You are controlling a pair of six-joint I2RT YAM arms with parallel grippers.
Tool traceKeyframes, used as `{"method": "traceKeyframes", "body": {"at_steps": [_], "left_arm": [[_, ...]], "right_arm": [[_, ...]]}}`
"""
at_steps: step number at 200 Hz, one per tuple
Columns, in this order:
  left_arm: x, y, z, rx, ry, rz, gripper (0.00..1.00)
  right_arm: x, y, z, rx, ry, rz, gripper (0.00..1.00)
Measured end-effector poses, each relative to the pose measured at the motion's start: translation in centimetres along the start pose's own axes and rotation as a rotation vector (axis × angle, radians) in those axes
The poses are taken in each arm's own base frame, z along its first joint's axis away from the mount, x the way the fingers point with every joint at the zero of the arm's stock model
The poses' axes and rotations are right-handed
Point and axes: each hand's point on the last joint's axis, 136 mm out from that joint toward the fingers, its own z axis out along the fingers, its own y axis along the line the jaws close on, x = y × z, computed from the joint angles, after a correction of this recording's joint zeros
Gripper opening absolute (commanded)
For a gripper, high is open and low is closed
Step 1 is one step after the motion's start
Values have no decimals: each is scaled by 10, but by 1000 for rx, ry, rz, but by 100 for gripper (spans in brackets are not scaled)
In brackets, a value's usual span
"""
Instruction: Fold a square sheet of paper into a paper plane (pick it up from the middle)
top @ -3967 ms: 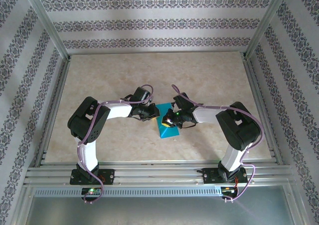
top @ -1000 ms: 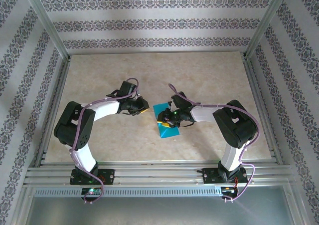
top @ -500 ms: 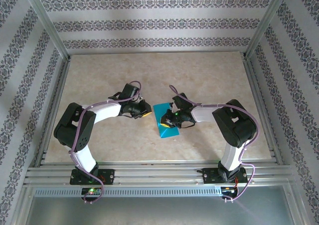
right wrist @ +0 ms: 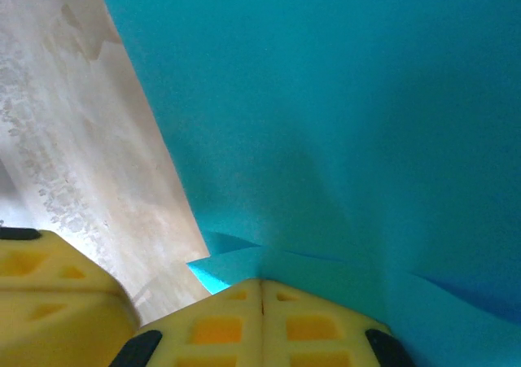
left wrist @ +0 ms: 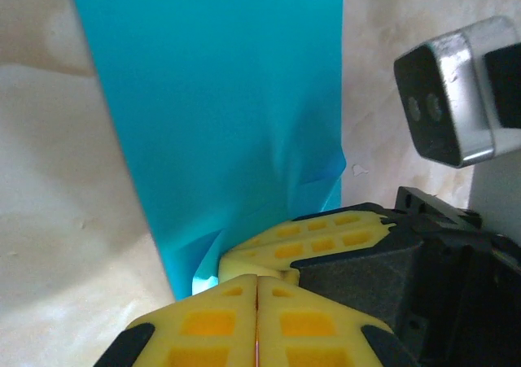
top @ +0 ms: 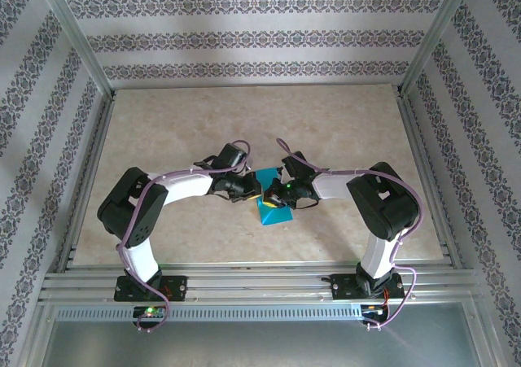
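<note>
The teal-blue sheet of paper lies folded near the middle of the table, one straight-edged end toward the arms. My right gripper is shut, its yellow tips pinching the paper, where creases run together at the tips. Coming in from the left, my left gripper is shut at the paper's left edge. Its closed tips are just short of the right gripper's yellow fingers. A little paper shows between them. The paper stretches away beyond both.
The beige marbled tabletop extends on all sides of the paper, ringed by an aluminium frame and patterned walls. A silver block on the right arm hangs close beside my left gripper.
My left arm swung right, back to the paper's left edge, and its gripper closed. The right gripper closed fully on the paper without shifting place.
</note>
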Motion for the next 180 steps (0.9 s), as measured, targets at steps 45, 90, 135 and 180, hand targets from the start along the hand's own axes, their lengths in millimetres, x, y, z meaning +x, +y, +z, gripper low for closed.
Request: {"method": "traceKeyframes", "body": {"at_steps": [45,90,135,180], "left_arm": [[-1,7,8,-35,8,-10,0],[5,15,14,-65,30,-22,0],[8,21,18,-93,38,-24,0],[7,24,19,-110,39,-17,0]], "right_arm": [[0,0,0,-3,3,3,0],[0,0,0,-7,6,4,0],[0,0,0,-8,7,4,0],[-1,1,0,-11,6,2,0]]}}
